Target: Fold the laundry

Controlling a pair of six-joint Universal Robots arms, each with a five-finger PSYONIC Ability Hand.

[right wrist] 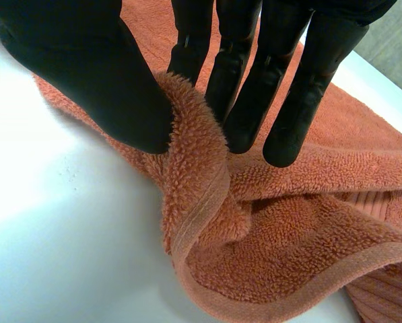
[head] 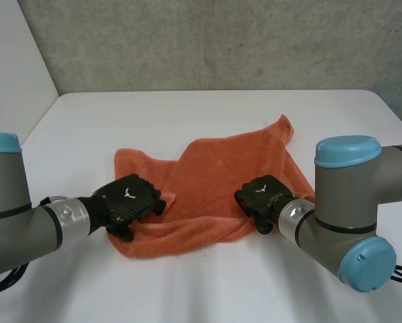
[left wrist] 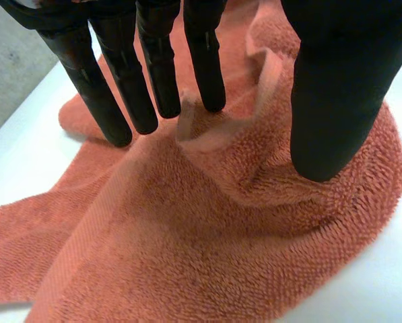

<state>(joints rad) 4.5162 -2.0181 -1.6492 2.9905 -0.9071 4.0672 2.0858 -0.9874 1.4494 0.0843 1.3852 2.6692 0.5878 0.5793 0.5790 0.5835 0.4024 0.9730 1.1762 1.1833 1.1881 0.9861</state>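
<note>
An orange towel (head: 221, 168) lies rumpled on the white table (head: 187, 114), with one corner pointing to the far right. My left hand (head: 128, 198) rests on its near left part. There its straight fingers (left wrist: 153, 67) and thumb (left wrist: 335, 94) press down on the towel (left wrist: 187, 235), and a raised ridge of the hem stands loose in the wide gap between them. My right hand (head: 261, 194) is at the near right edge. Its thumb (right wrist: 99, 74) and fingers (right wrist: 241, 87) pinch a lifted fold of the towel's hem (right wrist: 194, 182).
A grey wall (head: 221, 40) runs behind the table's far edge. A pale wall (head: 12, 60) stands at the far left. Bare white tabletop surrounds the towel on all sides, widest at the back and along the near edge.
</note>
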